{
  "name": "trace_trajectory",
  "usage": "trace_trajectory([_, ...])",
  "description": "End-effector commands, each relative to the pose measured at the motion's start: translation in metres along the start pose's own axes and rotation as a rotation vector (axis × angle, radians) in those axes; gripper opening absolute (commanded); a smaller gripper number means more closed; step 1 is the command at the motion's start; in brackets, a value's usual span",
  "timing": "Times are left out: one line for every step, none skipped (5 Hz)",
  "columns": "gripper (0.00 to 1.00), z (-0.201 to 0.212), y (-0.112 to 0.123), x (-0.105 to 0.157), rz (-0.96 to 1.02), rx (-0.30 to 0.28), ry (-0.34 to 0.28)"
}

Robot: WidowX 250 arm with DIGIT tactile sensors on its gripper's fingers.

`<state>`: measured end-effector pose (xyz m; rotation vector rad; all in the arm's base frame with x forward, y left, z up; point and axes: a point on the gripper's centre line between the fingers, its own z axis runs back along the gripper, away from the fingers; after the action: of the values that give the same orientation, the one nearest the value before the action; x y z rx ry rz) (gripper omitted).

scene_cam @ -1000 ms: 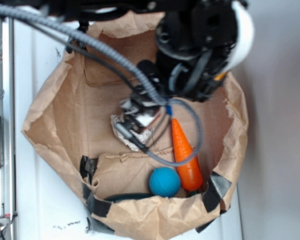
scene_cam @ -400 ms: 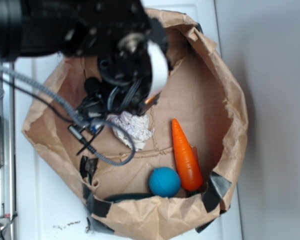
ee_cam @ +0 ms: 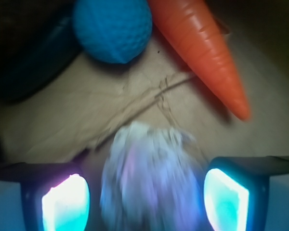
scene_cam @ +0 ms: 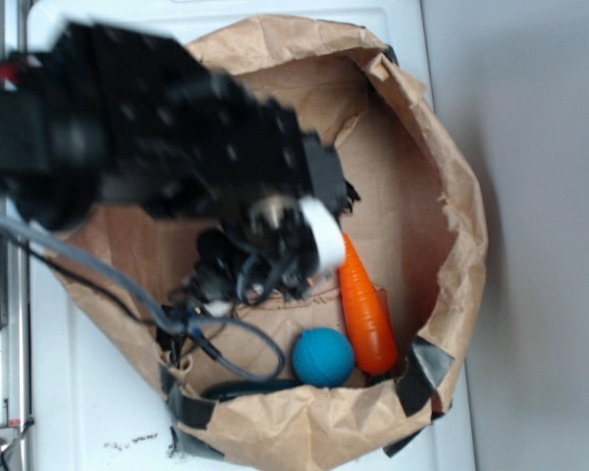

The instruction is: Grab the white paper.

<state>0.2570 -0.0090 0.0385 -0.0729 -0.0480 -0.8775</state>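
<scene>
1. Tool (ee_cam: 144,192): nearest item in our wrist view. Its two glowing pads (ee_cam: 65,202) stand spread wide, one at each side of the white paper, with a gap visible on both sides. We judge it is not yet gripping.
2. White paper (ee_cam: 151,178): a crumpled, blurred wad sitting between the pads on the floor of the brown paper bag (scene_cam: 452,196). In the exterior view the black arm (scene_cam: 177,167) hides it completely.
3. Bag floor: creased brown paper with a raised fold running just beyond the wad.
4. Orange carrot (ee_cam: 202,53): lying beyond the wad to the right, tip pointing toward the tool, apart from the paper.
5. Blue ball (ee_cam: 113,29): farthest, near the carrot's thick end.
6. Desk (scene_cam: 88,412): white, carrying the bag.
7. Step in hand, as we judge it: the tool is positioned around the paper. The next move calls for closing the pads squarely on the wad, without pinching the bag's fold.
</scene>
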Motion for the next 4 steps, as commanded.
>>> trace_trajectory([0.00, 0.000, -0.024, -0.022, -0.022, 0.055, -0.002])
trace_trajectory([0.00, 0.013, -0.025, -0.015, -0.025, 0.021, -0.036])
trace_trajectory([0.00, 0.024, -0.005, -0.002, -0.001, -0.008, -0.065])
trace_trajectory([0.00, 0.036, 0.014, 0.020, 0.032, -0.009, -0.114])
